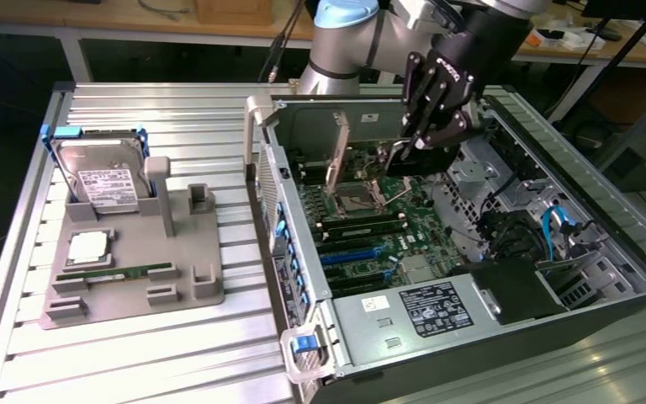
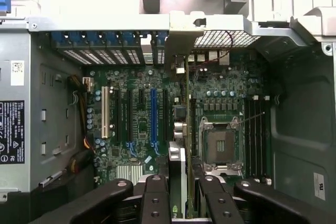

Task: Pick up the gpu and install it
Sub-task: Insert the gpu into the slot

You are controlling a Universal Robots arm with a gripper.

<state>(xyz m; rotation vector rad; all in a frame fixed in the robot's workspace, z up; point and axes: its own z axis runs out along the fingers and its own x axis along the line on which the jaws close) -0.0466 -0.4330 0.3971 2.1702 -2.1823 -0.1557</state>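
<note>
1. Black and thin, the gpu point(image 2: 187, 108) is off the tray and inside the open computer case point(image 1: 575, 181). It stands on edge over the motherboard point(image 2: 139, 124).
2. The gripper point(image 2: 185, 203) has hold of it: the fingers point(image 2: 155, 198) are drawn in partway and press on both faces of the card at its top edge.
3. The pick-up looks done. The card runs in line with the long slots on the motherboard, and its silver bracket point(image 2: 181, 43) faces the rear wall of the case but is still short of it, near the processor socket.
4. The lower edge is not yet pushed into a slot but still above it. With the gripper clamped on the card, I judge the install unfinished.
5. The case lies on its side on a ribbed metal table point(image 1: 132, 353).
6. Well apart from it, towards the exterior view's left, a grey tray point(image 1: 132, 295) holds a hard drive point(image 1: 104, 181) propped upright, a processor chip point(image 1: 87, 246) and a green memory stick point(image 1: 115, 273). Several of its holders are bare.
7. Behind the table stand wooden workbenches point(image 1: 132, 21) with cables and small items on them.
</note>
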